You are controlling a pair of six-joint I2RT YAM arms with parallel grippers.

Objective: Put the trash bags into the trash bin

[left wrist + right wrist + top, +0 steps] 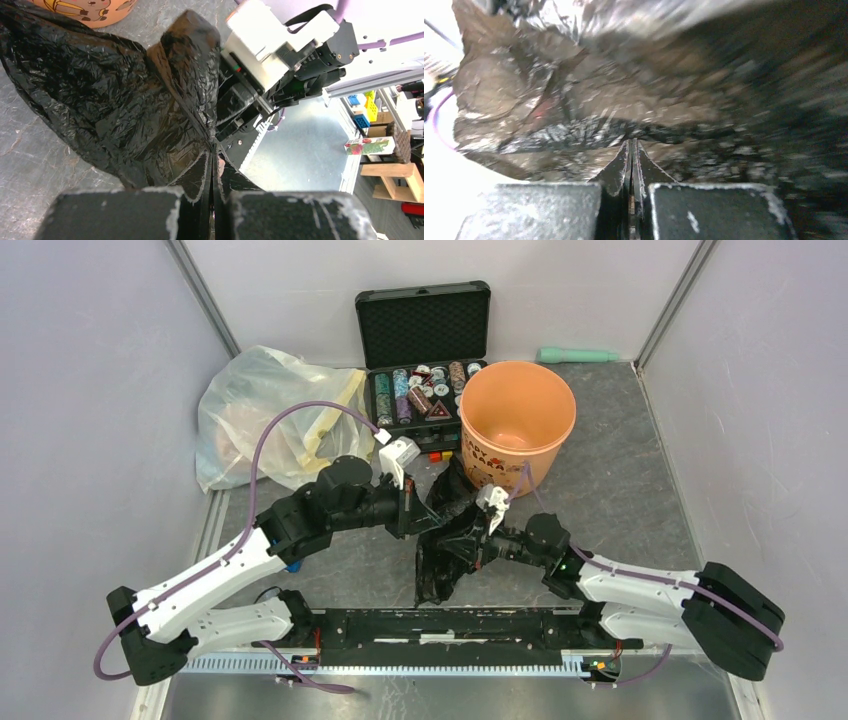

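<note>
The glossy black trash bag (452,540) hangs wrinkled between my two grippers, just in front of the peach-orange bin (517,420). My left gripper (412,508) is shut on the bag's left edge; in the left wrist view the jaws (214,150) pinch the black film (125,105). My right gripper (484,525) is shut on the bag's right side; in the right wrist view the closed jaws (631,146) press into the blurred bag (649,95). The bin's base (92,10) shows at the top of the left wrist view.
An open black case of chips (425,360) stands at the back, left of the bin. A large translucent yellowish-white bag (265,410) lies at the back left. A green tool (578,355) lies at the back wall. Side walls close in the table.
</note>
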